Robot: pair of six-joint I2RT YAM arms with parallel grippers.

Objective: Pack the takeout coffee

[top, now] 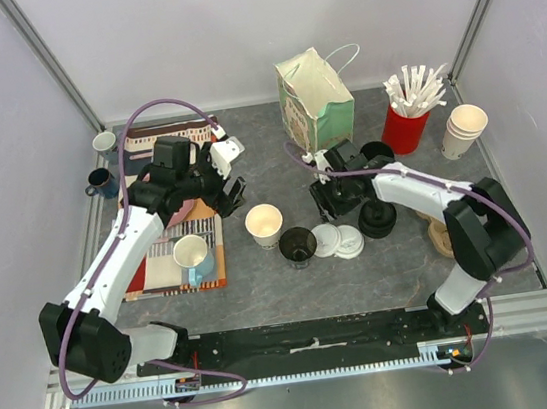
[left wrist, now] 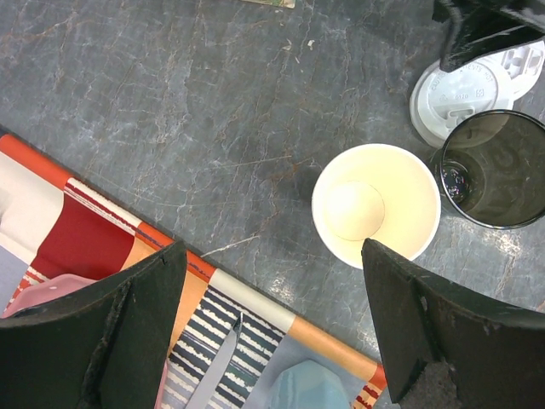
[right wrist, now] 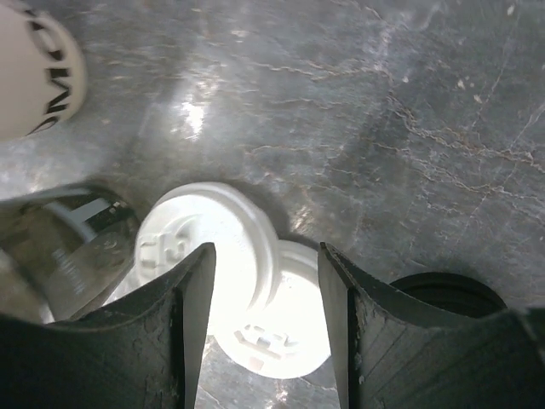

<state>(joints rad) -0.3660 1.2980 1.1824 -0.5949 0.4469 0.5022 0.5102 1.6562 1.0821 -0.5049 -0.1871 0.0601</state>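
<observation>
A pale paper cup [top: 264,224] stands upright with no lid in the middle of the table; it also shows in the left wrist view [left wrist: 376,213]. Two white sip lids [top: 337,240] lie loose and overlapping to its right. No lidded cup shows. My left gripper [top: 229,197] is open and empty, just left of the cup, over the placemat's edge [left wrist: 272,341]. My right gripper [top: 328,205] is open and empty, hovering low over the two lids [right wrist: 247,290].
A lidless black cup [top: 297,245] stands between cup and lids. A black lid [top: 377,219] lies right of them. A paper bag [top: 314,88], a red cup of sticks [top: 407,126] and stacked paper cups [top: 463,129] stand at the back. A striped placemat [top: 160,265] holds a mug [top: 192,256].
</observation>
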